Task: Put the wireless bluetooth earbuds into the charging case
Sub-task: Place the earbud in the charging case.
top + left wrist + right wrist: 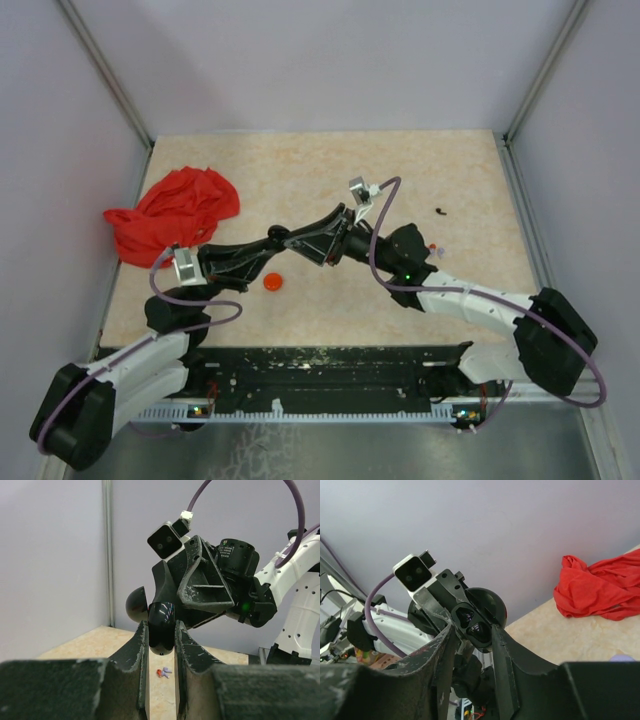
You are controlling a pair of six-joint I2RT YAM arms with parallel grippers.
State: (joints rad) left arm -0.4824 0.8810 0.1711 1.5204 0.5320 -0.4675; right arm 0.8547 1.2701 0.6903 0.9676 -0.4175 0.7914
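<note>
1. Two grippers are meeting in the air: our left gripper [161, 632] is squeezing the black charging case [161, 612], lid open.
2. Our right gripper [473, 630] is sitting with jaws a little apart at the case; we cannot tell if it is gripping.
3. The red earbud [432, 245] and black earbud [441, 211] are lying on the table [400, 160], well apart from the case.
4. We are worrying that a bump from the right fingers could knock the case loose.

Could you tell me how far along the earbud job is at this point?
Done: the charging case is open and lifted off the table. In hand: the left gripper clamps it while the right gripper sits at its opening; whether a bud is seated inside I cannot tell. Left: a black earbud and a red earbud lie on the table.
</note>
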